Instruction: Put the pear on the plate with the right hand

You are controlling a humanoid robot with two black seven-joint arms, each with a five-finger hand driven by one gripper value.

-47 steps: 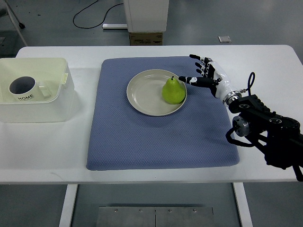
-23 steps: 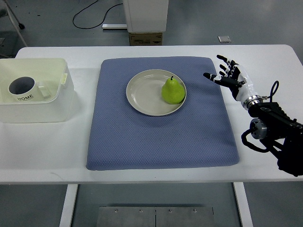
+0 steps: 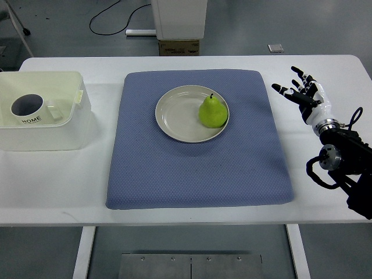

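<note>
**Top view: pear resting on the plate, right hand empty over the table**

A white rectangular table (image 3: 192, 212) carries a blue-grey textured square mat (image 3: 197, 174) at its centre. On the mat sits a round, pale beige shallow plate (image 3: 174, 116), and a yellow-green pear (image 3: 213, 111) with a short dark stem stands upright on the plate's right portion, near the rim. The robot's white and black right hand (image 3: 305, 96) hovers over bare tabletop beside the mat's right edge, well apart from the pear; its fingers (image 3: 298, 71) are spread wide and hold nothing. The dark forearm and cabling (image 3: 346, 168) enter from the right edge. At the table's left end stands a translucent cream plastic bin (image 3: 64, 125), which contains a white mug (image 3: 28, 108) printed with the word "HOME". Beyond the table, a grey floor (image 3: 290, 26) shows a black cable (image 3: 116, 11), a white equipment base (image 3: 179, 17) and a small cardboard box (image 3: 179, 47).
</note>
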